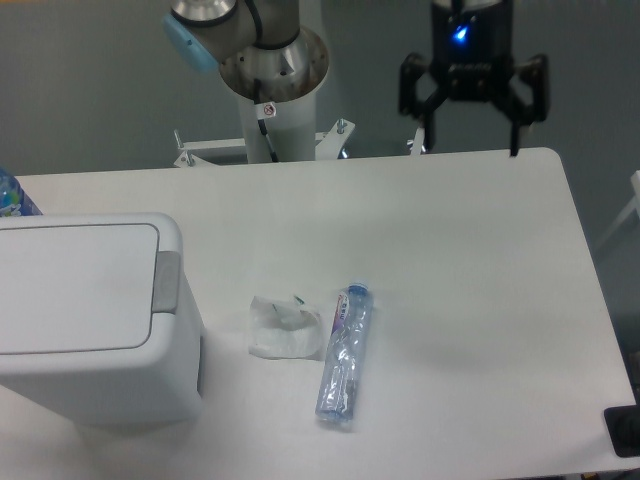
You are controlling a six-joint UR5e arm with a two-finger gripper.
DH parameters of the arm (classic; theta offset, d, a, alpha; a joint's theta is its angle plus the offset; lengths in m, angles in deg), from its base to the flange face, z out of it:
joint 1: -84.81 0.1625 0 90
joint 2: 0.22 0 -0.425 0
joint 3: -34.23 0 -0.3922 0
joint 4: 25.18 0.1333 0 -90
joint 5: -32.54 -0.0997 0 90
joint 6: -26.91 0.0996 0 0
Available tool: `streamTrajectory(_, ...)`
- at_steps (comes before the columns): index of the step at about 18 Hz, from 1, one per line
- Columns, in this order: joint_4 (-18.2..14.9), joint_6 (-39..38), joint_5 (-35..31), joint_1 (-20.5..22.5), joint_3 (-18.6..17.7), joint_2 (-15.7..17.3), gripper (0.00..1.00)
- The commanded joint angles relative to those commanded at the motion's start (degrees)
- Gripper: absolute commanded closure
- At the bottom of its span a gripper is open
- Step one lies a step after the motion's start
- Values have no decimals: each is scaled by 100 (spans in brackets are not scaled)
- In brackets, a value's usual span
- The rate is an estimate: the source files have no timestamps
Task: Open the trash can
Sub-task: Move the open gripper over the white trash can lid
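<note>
The trash can (85, 310) is a big white boxy bin at the left edge of the table, its flat lid down and a grey push-button strip (166, 283) on its right side. My gripper (470, 130) hangs open over the table's far edge, well to the right of the bin, with nothing between its black fingers. A blue light glows on its wrist.
A crumpled white tissue (284, 327) and a flattened clear plastic bottle (344, 353) lie on the white table (470, 260) right of the bin. A blue bottle top (12, 196) peeks in behind the bin. The arm's base post (272, 90) stands beyond the far edge.
</note>
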Motion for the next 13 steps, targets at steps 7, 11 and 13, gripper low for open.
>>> streamTrajectory(7, 291, -1855, 0, -1028, 53, -343, 0)
streamTrajectory(11, 300, -2375, 9, -1363, 70, -379, 0)
streamTrajectory(13, 309, -2446, 9, -1521, 62, -431, 0)
